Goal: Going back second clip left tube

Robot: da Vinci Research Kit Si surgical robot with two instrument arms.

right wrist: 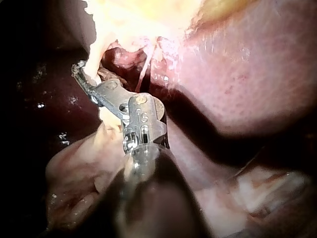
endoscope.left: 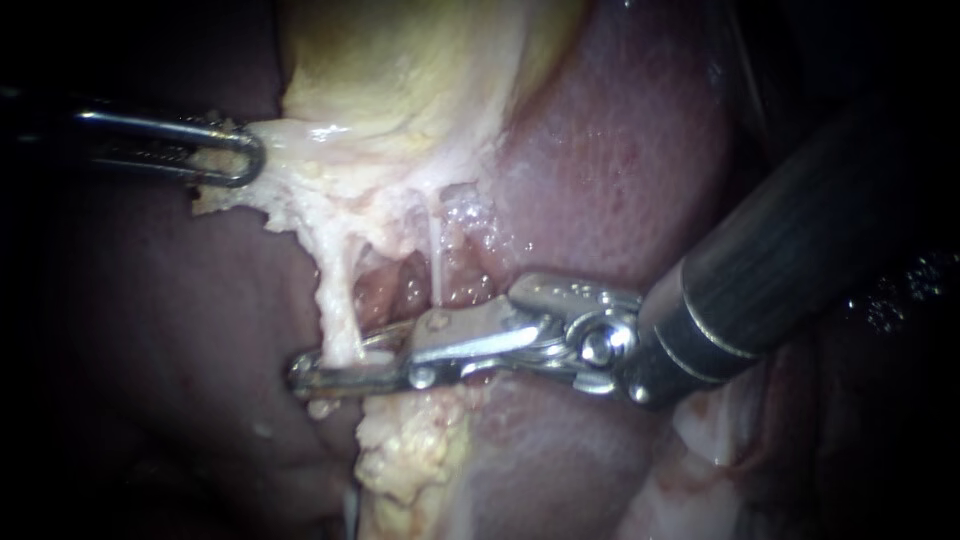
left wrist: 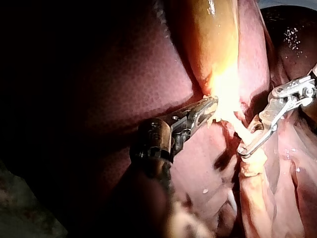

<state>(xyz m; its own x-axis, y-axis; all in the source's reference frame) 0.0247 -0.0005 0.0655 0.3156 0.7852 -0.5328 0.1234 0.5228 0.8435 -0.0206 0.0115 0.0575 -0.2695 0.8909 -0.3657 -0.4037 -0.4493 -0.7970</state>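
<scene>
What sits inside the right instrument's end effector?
The pale, stringy left tube runs down from the yellowish gallbladder into the silver right instrument's end effector, gripped from both sides. The metal covers the gripped stretch, so any clip there is hidden.

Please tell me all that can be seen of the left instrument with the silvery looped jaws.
The left instrument is a thin dark shaft ending in slim, silvery metal jaws with a rounded, looped tip. It comes in nearly level from the left. Its jaws are shut on the pale yellowish tissue at the lower edge of the yellow gallbladder, and this tissue looks drawn out towards them.
</scene>
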